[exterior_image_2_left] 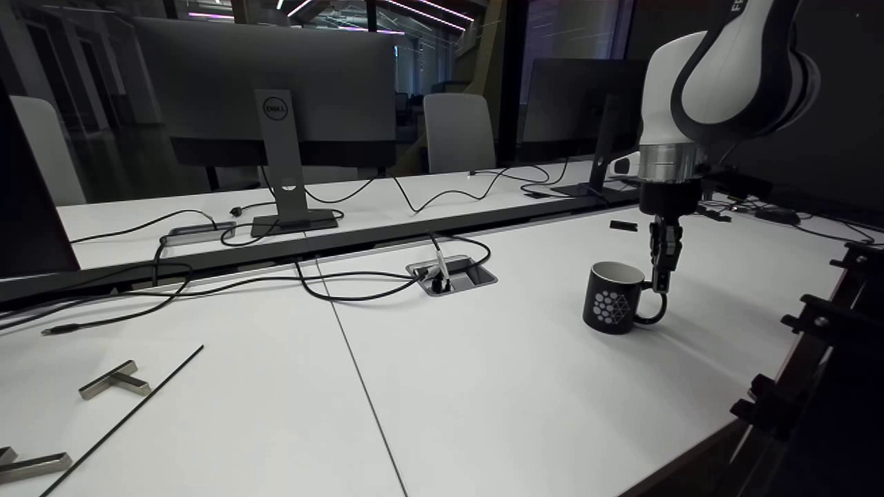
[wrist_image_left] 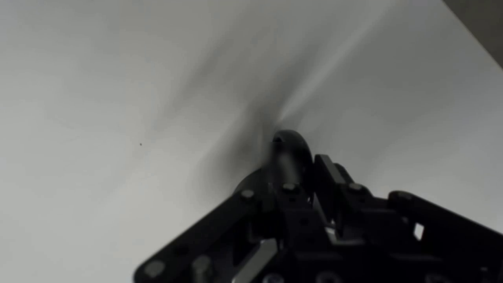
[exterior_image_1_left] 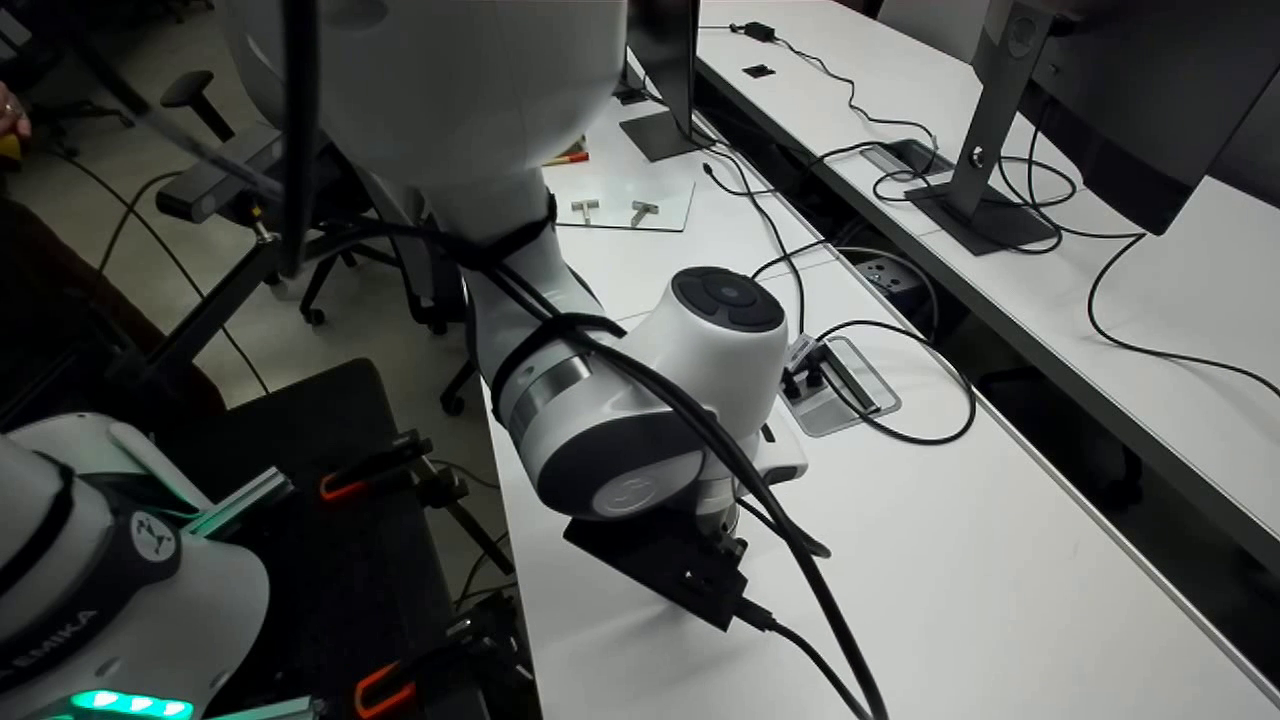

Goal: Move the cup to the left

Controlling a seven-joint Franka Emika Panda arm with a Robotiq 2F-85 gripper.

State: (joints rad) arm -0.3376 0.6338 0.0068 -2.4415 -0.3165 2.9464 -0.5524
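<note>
The hand (exterior_image_2_left: pixel 661 283) stands narrow, its jaws judged closed about the handle (exterior_image_2_left: pixel 650 320) of the cup (exterior_image_2_left: pixel 611 300); firmness of contact cannot be verified. Inspected left to right in an exterior view, the cup's body appears to be glazed ceramic: presumably stiff, moderately heavy, slippery and liable to chip. The handle follows, rated the sound place to hold, though off-centre weight may tip or twist the cup there. As to position, the cup appears upright on the tabletop (exterior_image_2_left: pixel 497 373), its body just beside the hand, left of it in that view; the handle apparently lies between the jaws.
</note>
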